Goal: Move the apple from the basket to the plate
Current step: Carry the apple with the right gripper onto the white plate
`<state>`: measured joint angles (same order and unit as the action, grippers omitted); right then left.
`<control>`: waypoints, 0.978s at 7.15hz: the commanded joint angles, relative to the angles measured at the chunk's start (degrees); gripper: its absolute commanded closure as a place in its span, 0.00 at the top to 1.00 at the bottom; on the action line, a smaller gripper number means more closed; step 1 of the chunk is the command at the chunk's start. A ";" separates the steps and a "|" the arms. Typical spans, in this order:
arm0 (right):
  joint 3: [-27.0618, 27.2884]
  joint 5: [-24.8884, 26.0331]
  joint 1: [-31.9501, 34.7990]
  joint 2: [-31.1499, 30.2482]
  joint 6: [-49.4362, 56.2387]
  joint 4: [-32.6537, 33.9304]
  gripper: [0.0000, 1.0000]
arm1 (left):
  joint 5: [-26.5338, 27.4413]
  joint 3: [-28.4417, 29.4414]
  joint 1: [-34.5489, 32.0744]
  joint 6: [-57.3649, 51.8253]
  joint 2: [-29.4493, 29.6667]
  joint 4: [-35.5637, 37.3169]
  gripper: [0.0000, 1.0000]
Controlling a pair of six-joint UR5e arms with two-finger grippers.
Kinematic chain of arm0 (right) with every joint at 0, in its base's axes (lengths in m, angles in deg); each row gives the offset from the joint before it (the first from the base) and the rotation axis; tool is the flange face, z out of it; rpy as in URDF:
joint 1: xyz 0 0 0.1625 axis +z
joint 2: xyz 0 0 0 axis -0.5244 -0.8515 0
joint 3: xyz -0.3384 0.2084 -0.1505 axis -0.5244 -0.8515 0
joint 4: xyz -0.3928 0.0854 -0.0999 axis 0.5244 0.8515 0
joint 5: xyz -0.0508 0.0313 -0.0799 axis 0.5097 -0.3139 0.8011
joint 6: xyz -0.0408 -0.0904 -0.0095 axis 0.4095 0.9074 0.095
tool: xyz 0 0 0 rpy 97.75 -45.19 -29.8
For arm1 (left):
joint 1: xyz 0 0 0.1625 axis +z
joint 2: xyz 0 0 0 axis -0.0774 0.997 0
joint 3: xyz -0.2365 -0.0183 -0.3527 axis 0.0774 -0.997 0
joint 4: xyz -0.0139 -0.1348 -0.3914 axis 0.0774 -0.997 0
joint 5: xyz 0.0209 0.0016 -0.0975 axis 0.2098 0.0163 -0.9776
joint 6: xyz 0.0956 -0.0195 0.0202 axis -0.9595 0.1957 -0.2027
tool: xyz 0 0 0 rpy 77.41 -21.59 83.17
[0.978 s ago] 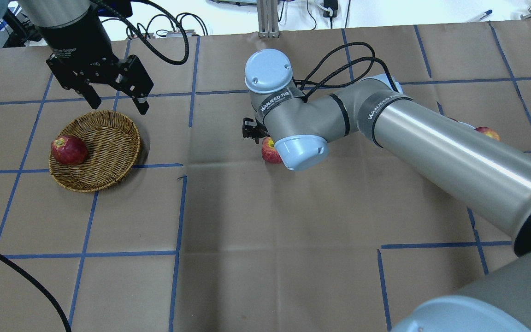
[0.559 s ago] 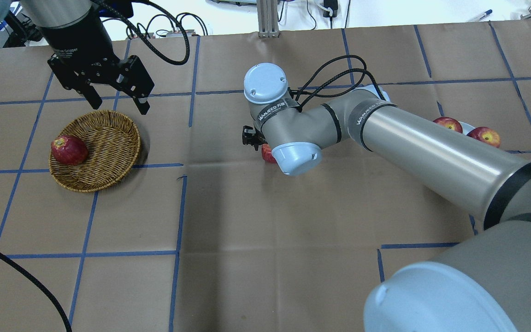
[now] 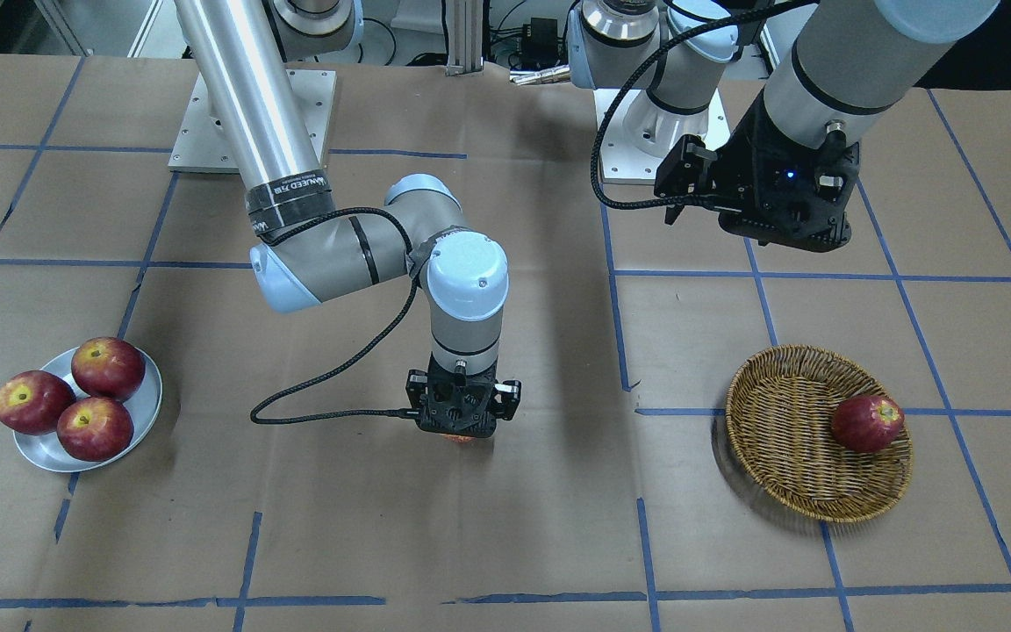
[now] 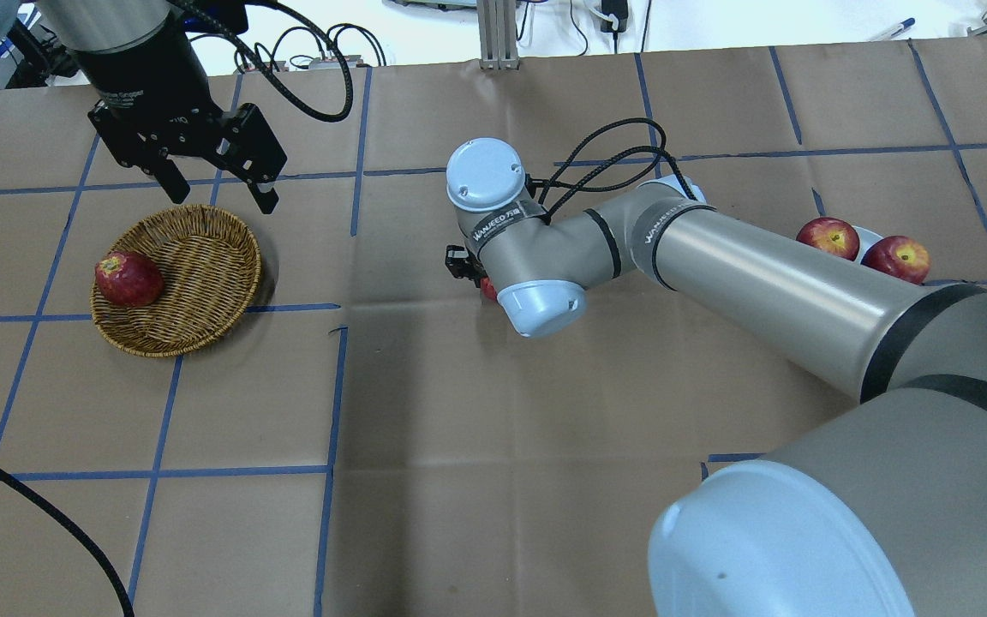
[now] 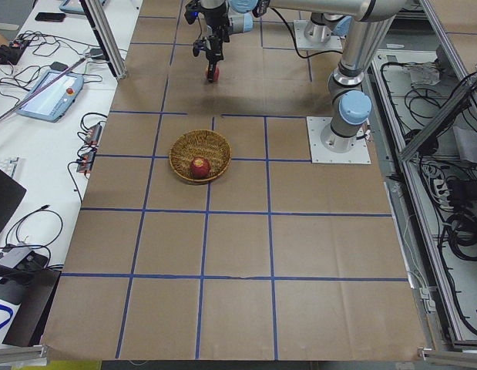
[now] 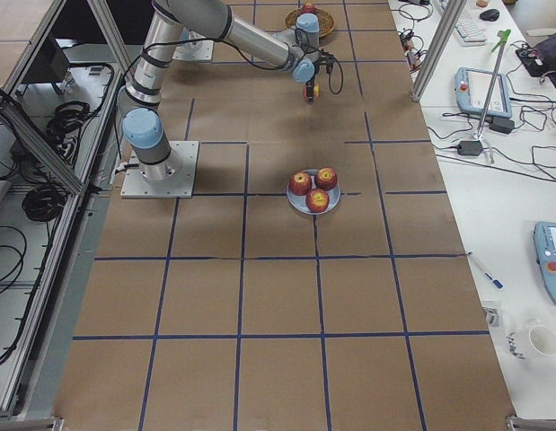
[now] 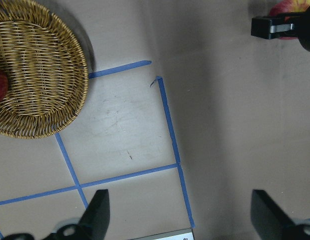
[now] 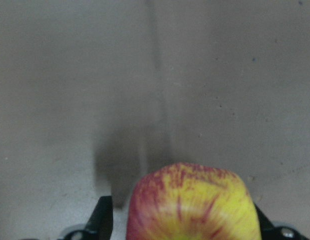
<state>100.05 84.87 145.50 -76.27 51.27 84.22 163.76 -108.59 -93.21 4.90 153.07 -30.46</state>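
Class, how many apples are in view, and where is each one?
5. Three red apples sit on the metal plate. One dark red apple lies in the wicker basket. The yellow-streaked apple is held in the right gripper mid-table. None seems hidden.

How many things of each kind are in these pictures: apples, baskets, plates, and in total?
Round tan woven wicker basket: 1
Small round silvery metal plate: 1
Apples: 5 (red apple with yellow streaked patch, 1; dark red apple in the basket, 1; dark red apples on the plate, 3)
Total: 7
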 commanded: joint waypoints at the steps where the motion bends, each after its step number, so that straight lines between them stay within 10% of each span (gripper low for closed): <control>1: -0.03 0.12 -1.36 -3.69 0.36 -1.09 0.49 | 0.00 0.00 0.00 -0.04 -0.14 -0.01 0.99; 4: 0.59 -0.22 -14.23 -18.17 14.52 -18.87 0.49 | 0.00 0.00 -0.09 0.05 0.04 -0.01 0.99; 7: 4.98 -0.93 -35.05 -24.53 41.24 -20.61 0.49 | 0.00 0.00 -0.09 0.05 0.04 0.07 0.99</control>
<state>103.58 84.23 118.95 -98.84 82.00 64.18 163.76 -108.59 -93.29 4.95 153.08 -30.41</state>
